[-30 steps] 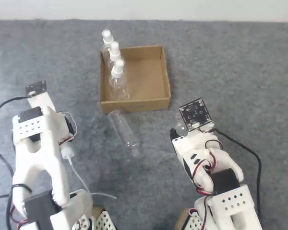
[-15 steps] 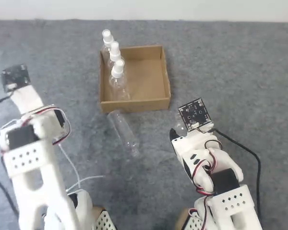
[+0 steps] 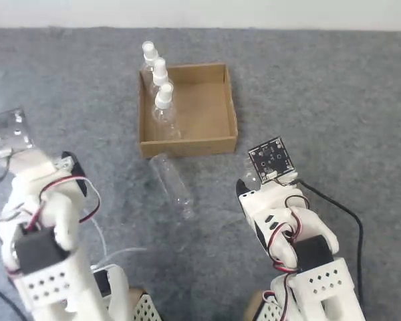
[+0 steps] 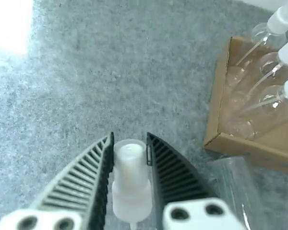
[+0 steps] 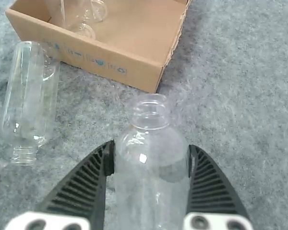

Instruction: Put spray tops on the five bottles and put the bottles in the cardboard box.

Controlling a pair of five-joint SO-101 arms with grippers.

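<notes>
Spray top pinched by left pincer, arm retracted; right pincer still grips bottle.

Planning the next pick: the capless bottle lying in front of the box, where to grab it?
Mid-body of the lying bottle, coming straight down and clamping across its width. It lies on its side, its open neck pointing away from the cardboard box and its base near the front wall. So the base end looks crowded, and the neck is likely too narrow for a steady hold.
</notes>
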